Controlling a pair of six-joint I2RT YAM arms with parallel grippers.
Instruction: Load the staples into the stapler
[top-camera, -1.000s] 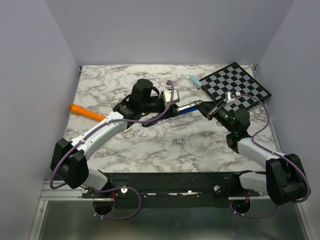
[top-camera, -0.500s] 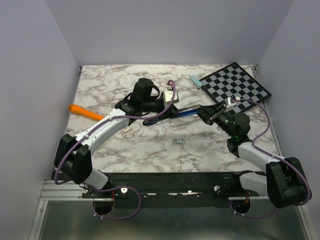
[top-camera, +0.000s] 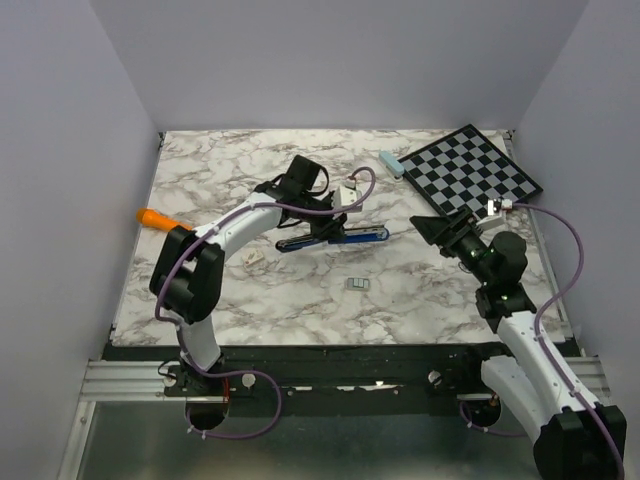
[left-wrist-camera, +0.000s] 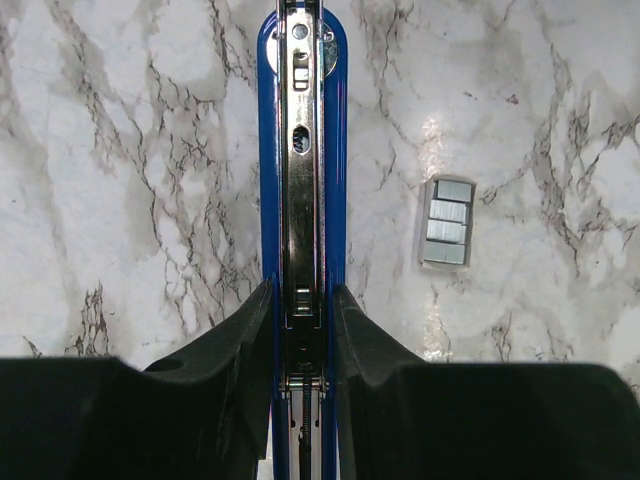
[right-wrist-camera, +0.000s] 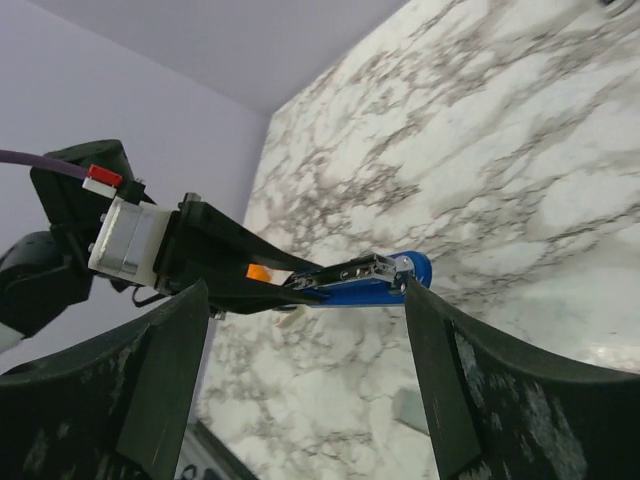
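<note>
The stapler (top-camera: 345, 236) shows a dark blue base and a silvery metal channel (left-wrist-camera: 301, 150) facing up. My left gripper (top-camera: 316, 237) is shut on the stapler's middle, with its black fingers (left-wrist-camera: 235, 340) pressed on both blue sides. The staples (top-camera: 356, 284) lie as a small grey block on the marble, in front of the stapler and apart from it (left-wrist-camera: 447, 222). My right gripper (top-camera: 432, 228) stands open to the right of the stapler's tip (right-wrist-camera: 405, 268), touching nothing, and its fingers (right-wrist-camera: 165, 370) are spread wide.
A checkerboard (top-camera: 470, 170) lies at the back right with a small light blue block (top-camera: 390, 163) at its left corner. An orange pen-like stick (top-camera: 160, 219) lies at the left edge. A small white scrap (top-camera: 254, 258) sits left of the staples.
My right gripper has let go of the stapler's right end, opened wide and drawn back to the right. The left arm has carried the stapler left and nearer.
</note>
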